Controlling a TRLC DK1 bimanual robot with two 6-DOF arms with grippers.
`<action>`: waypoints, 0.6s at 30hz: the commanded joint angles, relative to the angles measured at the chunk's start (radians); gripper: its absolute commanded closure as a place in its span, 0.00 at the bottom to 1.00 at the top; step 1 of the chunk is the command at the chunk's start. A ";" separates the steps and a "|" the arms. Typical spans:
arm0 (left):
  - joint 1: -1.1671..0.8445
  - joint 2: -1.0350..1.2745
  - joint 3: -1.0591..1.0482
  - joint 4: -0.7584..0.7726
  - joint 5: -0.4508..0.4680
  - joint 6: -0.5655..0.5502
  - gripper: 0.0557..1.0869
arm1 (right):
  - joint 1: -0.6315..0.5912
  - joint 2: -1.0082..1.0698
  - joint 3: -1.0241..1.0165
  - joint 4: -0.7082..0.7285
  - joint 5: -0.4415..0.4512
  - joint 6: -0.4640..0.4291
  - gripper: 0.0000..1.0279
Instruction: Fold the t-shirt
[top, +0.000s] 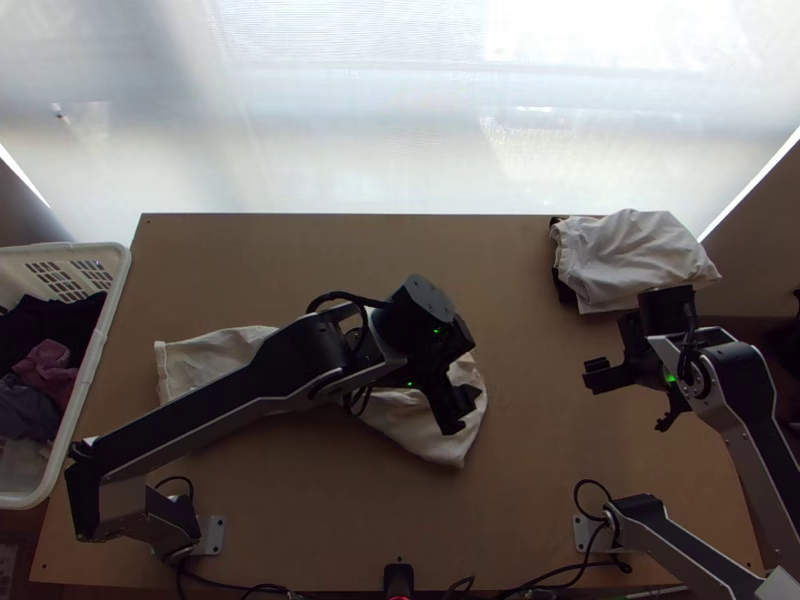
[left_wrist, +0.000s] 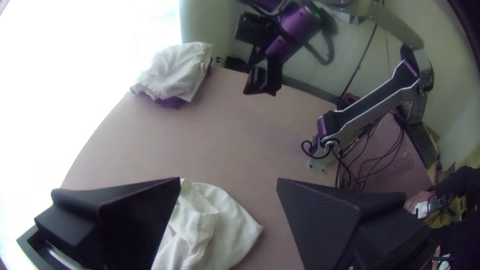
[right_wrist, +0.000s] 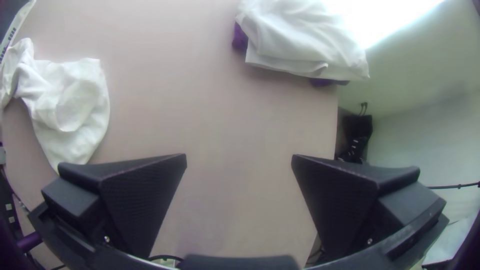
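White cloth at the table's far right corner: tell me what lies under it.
Dark fabric shows beneath the white cloth, peeking out at its edges, on the table. The white cloth covers the rest, so its shape and layers cannot be seen.

Silver-black left arm (top: 285, 362): toward two o'clock
Black flat-fingered left gripper (top: 465, 378): spread
Silver-black right arm (top: 745, 385): toward eleven o'clock
Black flat-fingered right gripper (top: 632, 398): spread

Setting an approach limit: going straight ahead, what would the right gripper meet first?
Most likely the wooden table, seen between the open fingers of the right gripper; the white cloth lies off to one side. Depth is unclear.
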 joint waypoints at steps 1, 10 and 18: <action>-0.031 -0.033 0.111 -0.031 -0.006 -0.016 0.04 | 0.010 -0.002 -0.014 0.003 -0.042 0.005 0.05; 0.330 -0.298 -0.331 -0.197 -0.004 0.237 0.05 | 0.225 0.067 -0.017 0.001 -0.247 0.015 0.05; 0.610 -0.427 -0.597 -0.262 0.020 0.435 0.05 | 0.455 0.262 0.124 0.016 -0.284 0.021 0.05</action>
